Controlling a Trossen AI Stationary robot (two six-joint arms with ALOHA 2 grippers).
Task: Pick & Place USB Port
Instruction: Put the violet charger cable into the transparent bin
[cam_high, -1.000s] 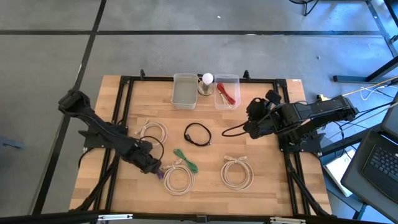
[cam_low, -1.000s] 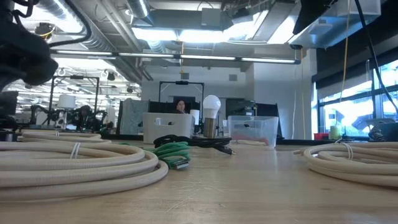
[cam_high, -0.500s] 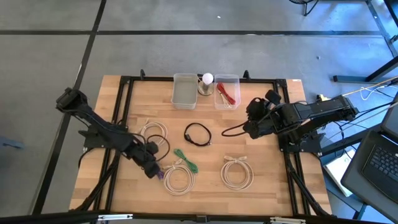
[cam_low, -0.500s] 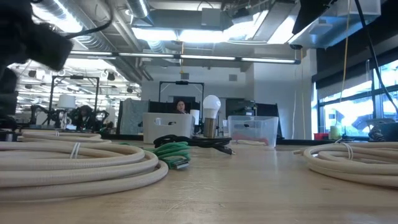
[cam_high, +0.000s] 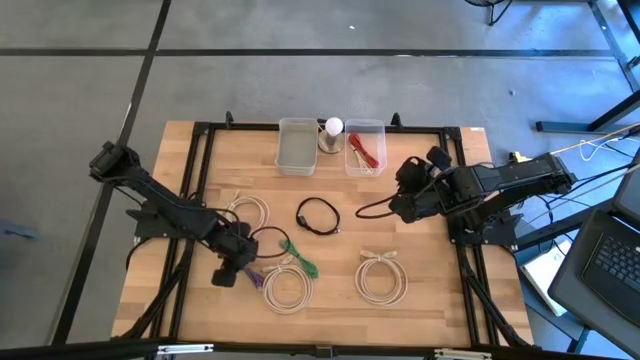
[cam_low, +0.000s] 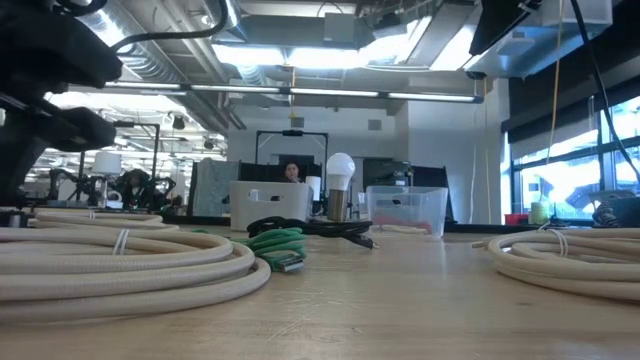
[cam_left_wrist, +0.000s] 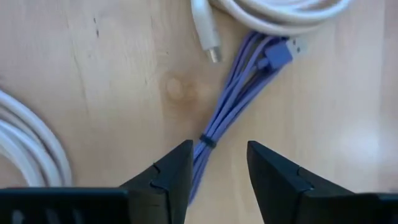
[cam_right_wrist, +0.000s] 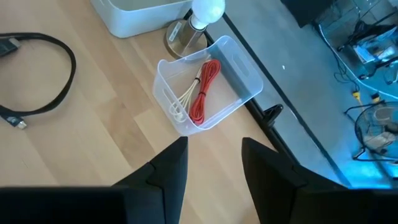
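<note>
Now | left bin (cam_high: 296, 146): bare | right bin (cam_right_wrist: 239, 74): red cable (cam_right_wrist: 203, 91), white cable (cam_right_wrist: 180, 106) | left gripper (cam_left_wrist: 217, 163): spread over purple cable (cam_left_wrist: 239, 81)

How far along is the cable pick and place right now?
Done: the right-hand bin already holds a red cable and a pale one. In hand: the left gripper, fingers open, sits over the purple cable bundle, not gripping it. Left: grasp it and carry it to a bin. The right gripper waits, open and empty.
</note>
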